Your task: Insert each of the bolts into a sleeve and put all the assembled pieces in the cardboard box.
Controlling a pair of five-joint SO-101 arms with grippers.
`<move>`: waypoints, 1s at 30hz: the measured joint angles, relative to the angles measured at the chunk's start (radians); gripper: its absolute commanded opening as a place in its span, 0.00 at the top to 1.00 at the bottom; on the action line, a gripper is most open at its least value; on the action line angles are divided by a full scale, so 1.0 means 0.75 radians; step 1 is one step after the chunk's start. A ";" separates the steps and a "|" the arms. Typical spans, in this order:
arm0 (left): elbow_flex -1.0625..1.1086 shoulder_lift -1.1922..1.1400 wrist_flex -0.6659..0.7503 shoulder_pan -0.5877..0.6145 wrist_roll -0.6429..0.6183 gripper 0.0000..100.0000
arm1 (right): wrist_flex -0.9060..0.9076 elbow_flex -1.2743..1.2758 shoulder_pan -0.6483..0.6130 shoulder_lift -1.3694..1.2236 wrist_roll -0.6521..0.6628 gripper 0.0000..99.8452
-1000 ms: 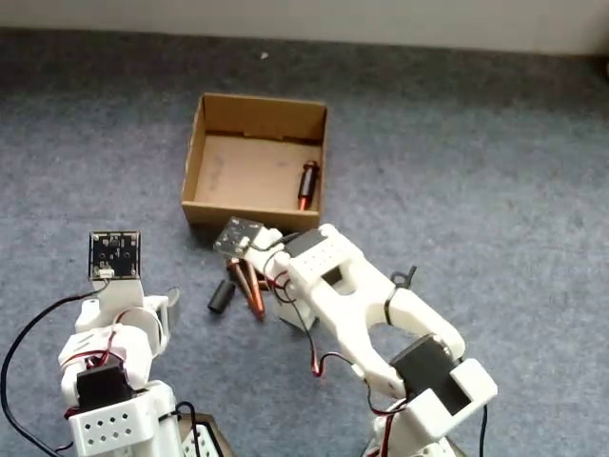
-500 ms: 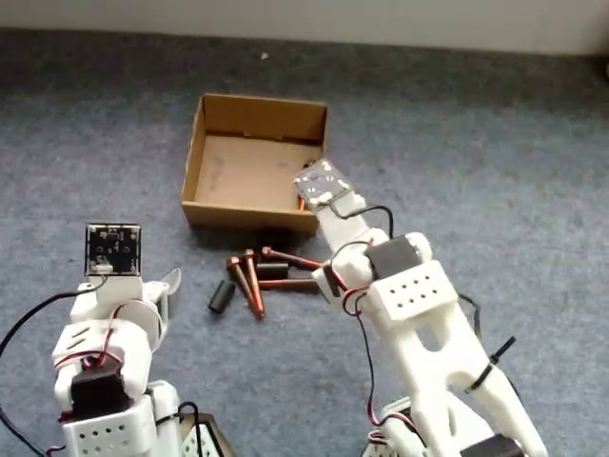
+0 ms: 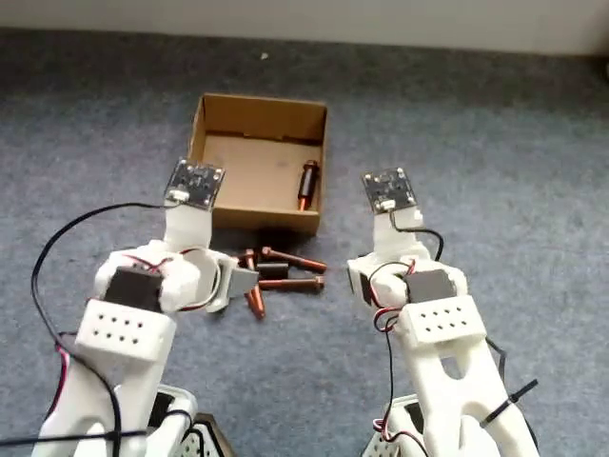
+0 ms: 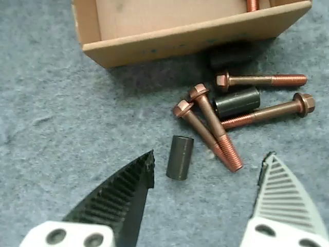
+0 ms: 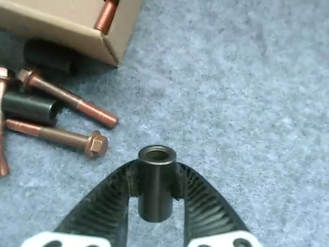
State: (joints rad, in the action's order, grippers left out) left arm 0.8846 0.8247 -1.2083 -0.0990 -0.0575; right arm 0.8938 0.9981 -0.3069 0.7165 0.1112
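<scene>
The right gripper (image 5: 157, 176) clamped a short black metal sleeve (image 5: 156, 193) with its open bore exposed, seemingly to receive a bolt. The left gripper (image 4: 211, 157) hung with jaws wide over the loose copper-coloured flanged bolts (image 4: 208, 123) and a second black sleeve (image 4: 180, 157). These lay beside the brown cardboard box (image 4: 195, 38), which already held one assembled piece (image 3: 307, 185).
</scene>
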 measured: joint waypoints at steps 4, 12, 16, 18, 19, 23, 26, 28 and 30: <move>-0.145 -0.348 0.000 -0.047 -0.125 0.67 | -0.004 0.000 0.000 0.000 0.000 1.00; -0.254 -0.773 0.049 -0.043 -0.211 0.70 | -0.033 0.000 0.000 0.000 0.000 1.00; -0.266 -0.849 0.086 -0.027 -0.215 0.78 | -0.041 0.000 0.000 0.000 0.000 1.00; -0.268 -0.857 0.123 0.016 -0.215 0.80 | -0.041 0.000 0.000 0.000 0.000 1.00; -0.268 -0.865 0.139 0.041 -0.215 0.80 | -0.041 0.000 0.000 0.000 0.000 1.00; -0.270 -0.894 0.180 0.061 -0.215 0.80 | -0.041 0.000 0.000 0.000 0.000 1.00; -0.268 -0.921 0.215 0.057 -0.215 0.80 | -0.041 0.000 0.000 0.000 0.000 1.00; -0.268 -0.953 0.248 0.057 -0.215 0.80 | -0.041 0.000 0.000 0.000 0.000 1.00; -0.270 -0.984 0.276 0.057 -0.215 0.80 | -0.041 0.000 0.000 0.000 0.000 1.00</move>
State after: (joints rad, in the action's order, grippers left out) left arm 0.6820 0.0867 -1.0012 -0.0560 -0.2186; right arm 0.8631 0.9981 -0.3069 0.7165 0.1112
